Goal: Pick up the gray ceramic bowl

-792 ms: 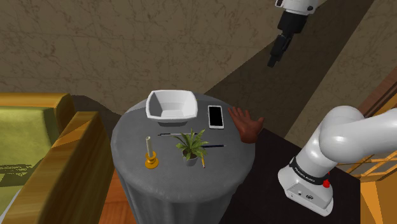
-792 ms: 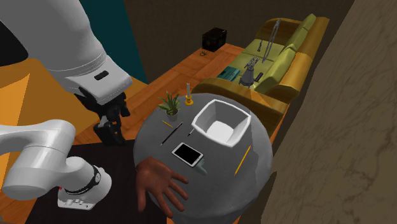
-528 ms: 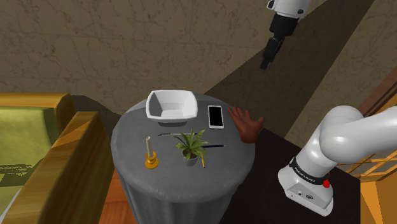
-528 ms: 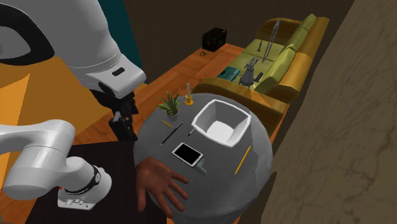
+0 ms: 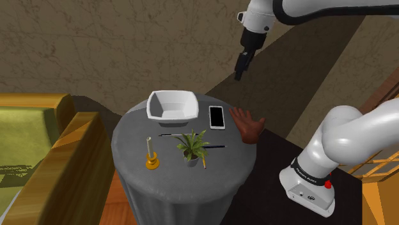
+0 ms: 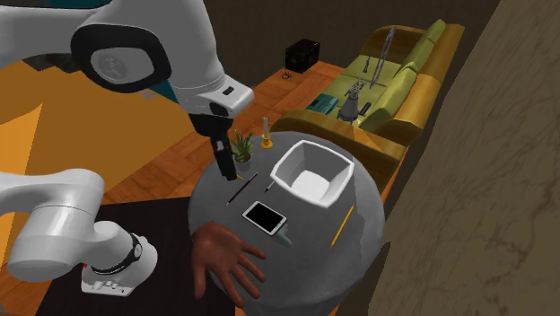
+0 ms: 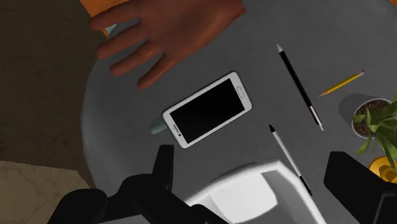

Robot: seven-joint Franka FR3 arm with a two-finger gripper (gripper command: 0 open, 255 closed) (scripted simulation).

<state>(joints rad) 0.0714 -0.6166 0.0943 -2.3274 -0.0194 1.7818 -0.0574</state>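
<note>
The bowl [image 5: 171, 105] is pale grey-white and squarish, standing upright and empty at the far side of a round grey table [image 5: 172, 178]. In the second exterior view the bowl [image 6: 311, 175] sits toward the table's far edge. My black gripper [image 5: 241, 67] hangs high in the air, above and toward the shoulder view's right of the bowl. In the second exterior view the gripper [image 6: 222, 166] is over the table's edge by the plant. In the wrist view the fingers stand wide apart around the gripper [image 7: 251, 164], with the bowl's rim [image 7: 248, 191] far below between them. Nothing is held.
A smartphone [image 5: 217, 116] lies beside the bowl, and a brown model hand [image 5: 248, 124] rests at the table's edge. A potted plant [image 5: 192, 148], a candle holder [image 5: 151, 156], a black pen [image 7: 299, 79] and a pencil [image 7: 342, 83] share the table. A green sofa [image 5: 38, 147] flanks it.
The arm has swung toward the shoulder view's left and slightly lower, carrying the gripper from beyond the table's side to above its edge. The fingers hold nothing throughout. The table's objects are unmoved.
</note>
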